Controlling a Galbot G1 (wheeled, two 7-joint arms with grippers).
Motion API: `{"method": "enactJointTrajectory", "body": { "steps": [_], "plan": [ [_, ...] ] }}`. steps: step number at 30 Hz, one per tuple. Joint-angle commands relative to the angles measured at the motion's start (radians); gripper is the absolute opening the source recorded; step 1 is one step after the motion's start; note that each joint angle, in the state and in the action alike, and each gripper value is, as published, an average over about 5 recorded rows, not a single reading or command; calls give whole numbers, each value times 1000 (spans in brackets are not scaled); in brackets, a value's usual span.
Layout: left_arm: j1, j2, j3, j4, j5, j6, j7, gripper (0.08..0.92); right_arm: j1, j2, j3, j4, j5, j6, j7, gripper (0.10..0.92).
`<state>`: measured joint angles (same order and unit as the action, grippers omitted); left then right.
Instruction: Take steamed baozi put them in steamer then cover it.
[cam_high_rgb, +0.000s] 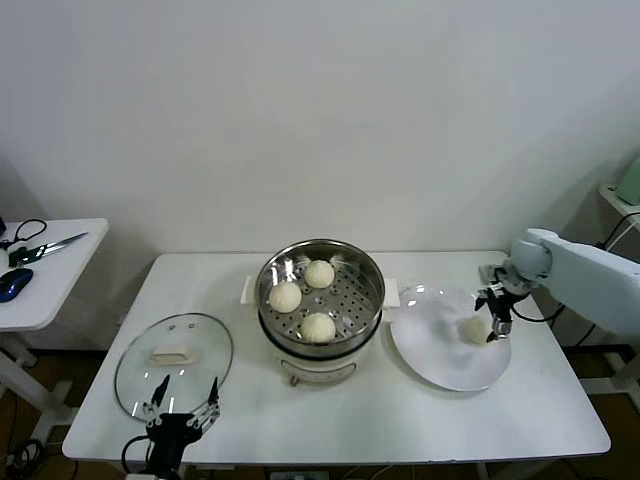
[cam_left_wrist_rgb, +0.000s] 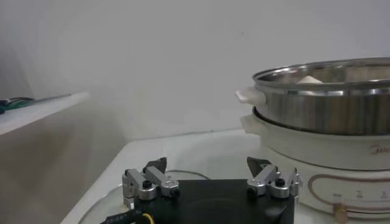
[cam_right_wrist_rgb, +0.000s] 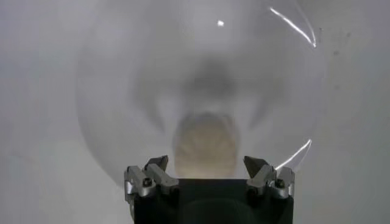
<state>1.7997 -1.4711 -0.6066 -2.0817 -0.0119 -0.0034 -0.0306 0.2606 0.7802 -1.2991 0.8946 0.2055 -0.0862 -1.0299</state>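
My right gripper (cam_high_rgb: 497, 318) straddles the last baozi (cam_high_rgb: 476, 327), fingers spread; soft dough (light), so I'd pinch its sides gently.

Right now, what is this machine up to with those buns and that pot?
It is loading a steamer. Three baozi already sit on its perforated tray. The right gripper is open over the last baozi, which lies on the white plate to the robot's right. The left gripper waits open at the table's near edge by the glass cover, which lies flat on the table.
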Motion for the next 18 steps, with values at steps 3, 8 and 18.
{"method": "enactJointTrajectory", "body": {
  "steps": [3,8,18],
  "plan": [
    [2,0,0,1,0,0,-1,823,-84,17,78,-54,-44,-8,8,822],
    [1,-3,0,-3,3,0,-1,823,-80,17,86,-55,-41,-6,3,776],
    [3,-3,-5,-10,10,0,-2,823,232,-39,-116,85,146,-7,-18,688]
  ]
}}
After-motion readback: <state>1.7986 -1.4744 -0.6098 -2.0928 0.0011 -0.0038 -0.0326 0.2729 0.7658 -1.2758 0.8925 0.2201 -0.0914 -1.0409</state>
